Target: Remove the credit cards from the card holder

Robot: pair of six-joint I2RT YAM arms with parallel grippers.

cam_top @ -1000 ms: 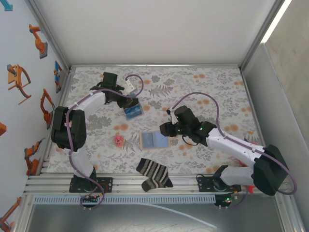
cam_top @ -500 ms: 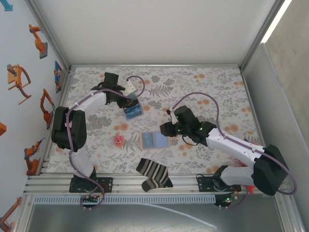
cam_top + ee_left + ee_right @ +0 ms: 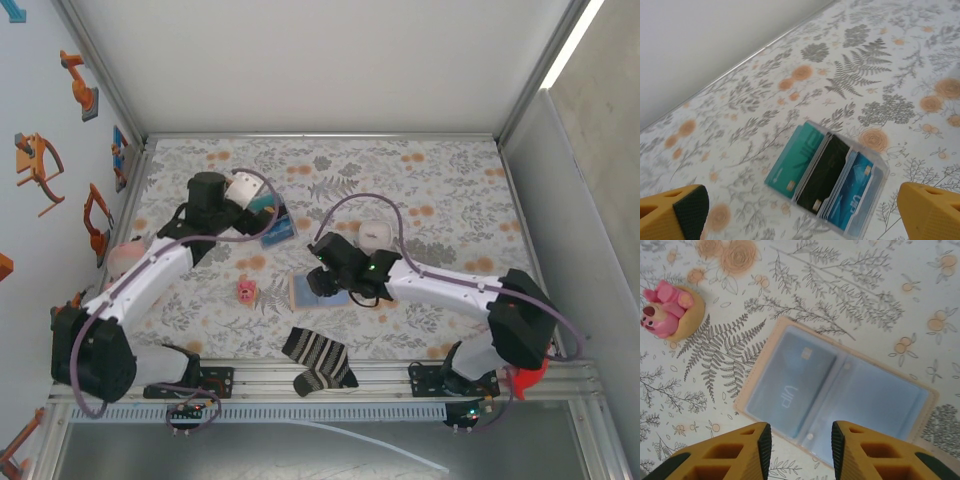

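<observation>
Card holder (image 3: 835,390) lies opened flat on the bench (image 3: 450,180), about midway between the left and right edges and toward the near edge. One pale blue credit card (image 3: 790,385) marked "VIP" sits in a pocket of one panel. Whether the other panel holds a card cannot be told.

Right fingers (image 3: 735,450) hover well above the holder's edge, parted by a modest gap and gripping nothing.

Left fingers (image 3: 677,212) are spread wide and empty, above a clear box (image 3: 832,177) that holds teal, black and blue cards and sits toward the far-left corner.

A pink toy (image 3: 667,310) rests beside the holder, apart from it. A striped sock (image 3: 318,360) lies at the near edge.
</observation>
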